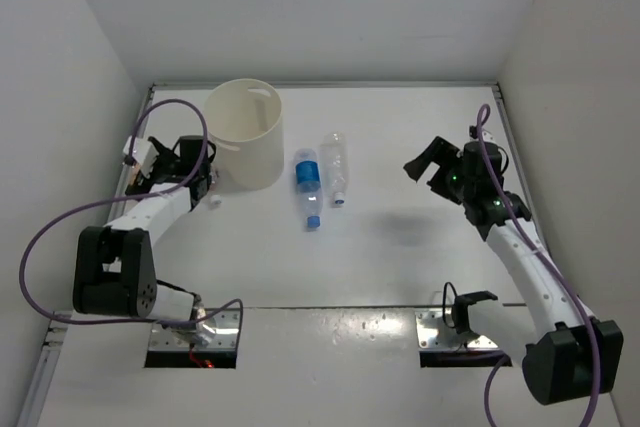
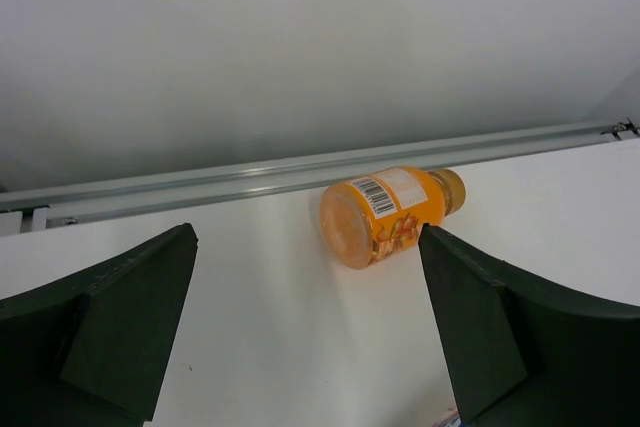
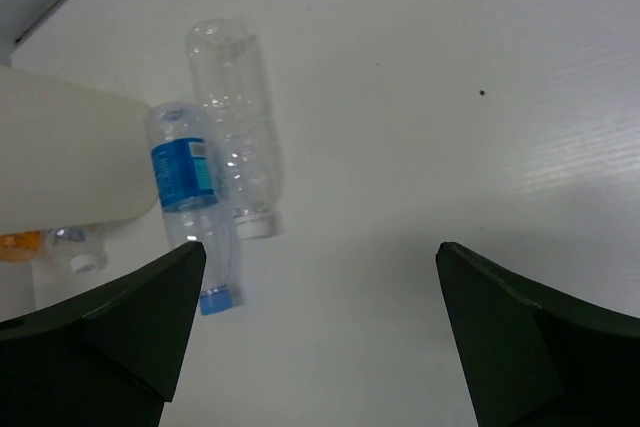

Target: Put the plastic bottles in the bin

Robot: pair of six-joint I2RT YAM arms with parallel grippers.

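Left wrist: orange bottle [image 2: 390, 215] lies on its side beyond the spread left jaws; right jaws spread too.

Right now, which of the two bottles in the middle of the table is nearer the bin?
The bottle with the blue label and cap; it lies next to the bin, and the plain white-capped bottle lies beyond it.

We see white table [image 1: 400, 277], cream bin [image 1: 245, 132] upright far left, blue-label bottle [image 1: 308, 182] and clear bottle [image 1: 336, 167] lying side by side beside it, orange bottle [image 2: 390, 212] and short bottle [image 3: 78, 247] near bin
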